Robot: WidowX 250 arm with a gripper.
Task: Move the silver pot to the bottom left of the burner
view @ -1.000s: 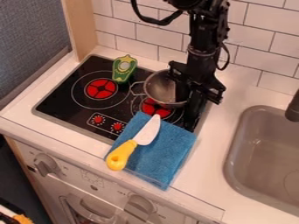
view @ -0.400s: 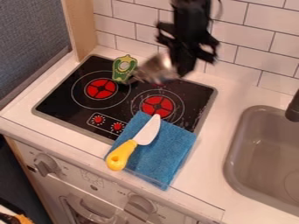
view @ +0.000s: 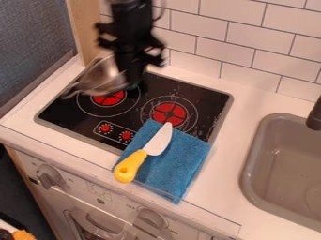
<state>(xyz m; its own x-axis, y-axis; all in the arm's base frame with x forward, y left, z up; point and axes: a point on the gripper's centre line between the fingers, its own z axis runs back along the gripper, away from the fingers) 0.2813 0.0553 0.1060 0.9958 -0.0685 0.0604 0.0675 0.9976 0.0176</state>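
My gripper (view: 128,77) hangs above the back left part of the black stove (view: 150,87), shut on the silver pot's right side. The silver pot (view: 102,78) is held in the air, blurred and tilted, over the left burner (view: 108,95), hiding its upper part. A handle of the pot points toward the lower left. The right burner (view: 169,114) lies bare to the right.
A blue cloth (view: 179,161) lies over the stove's front right edge, with a yellow-handled knife (view: 145,153) on it. The grey sink (view: 285,164) is at the right. A wooden post (view: 87,29) and tiled wall stand behind.
The gripper has lifted the silver pot off the right burner and carried it left, above the left burner. The green pepper-shaped toy at the back is now hidden behind the arm and pot.
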